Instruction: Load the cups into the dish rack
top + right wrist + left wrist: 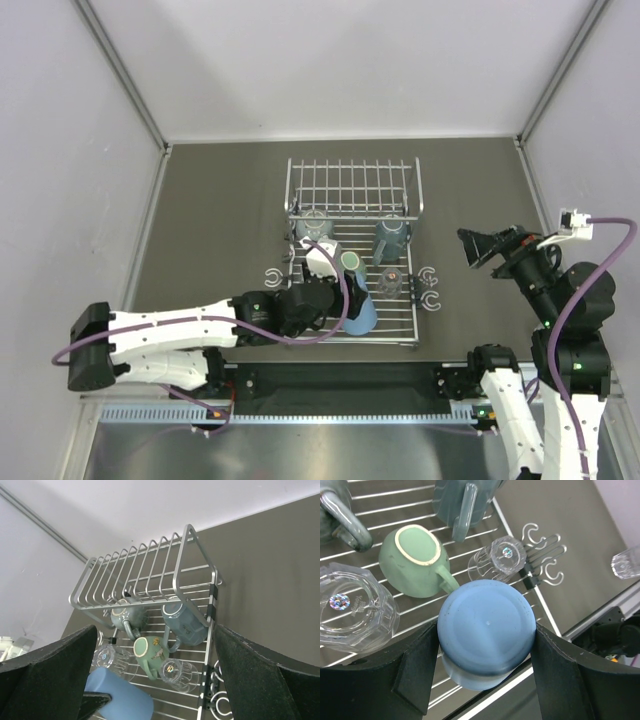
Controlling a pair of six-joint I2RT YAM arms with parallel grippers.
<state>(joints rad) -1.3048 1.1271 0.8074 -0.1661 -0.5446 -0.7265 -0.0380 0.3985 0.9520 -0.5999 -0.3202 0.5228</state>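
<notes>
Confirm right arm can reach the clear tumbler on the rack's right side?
Likely yes: right gripper is open right of the dish rack, the clear tumbler stands on that side, and the left gripper holds the blue tumbler further left.

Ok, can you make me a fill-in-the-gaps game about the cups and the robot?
1. The left tool grips the ___ tumbler.
2. The right tool is ___ and holds nothing.
3. On the rack, the number of grey mugs is ___.
4. The one mug that is not grey is ___.
Missing words: blue, open, two, green.
</notes>
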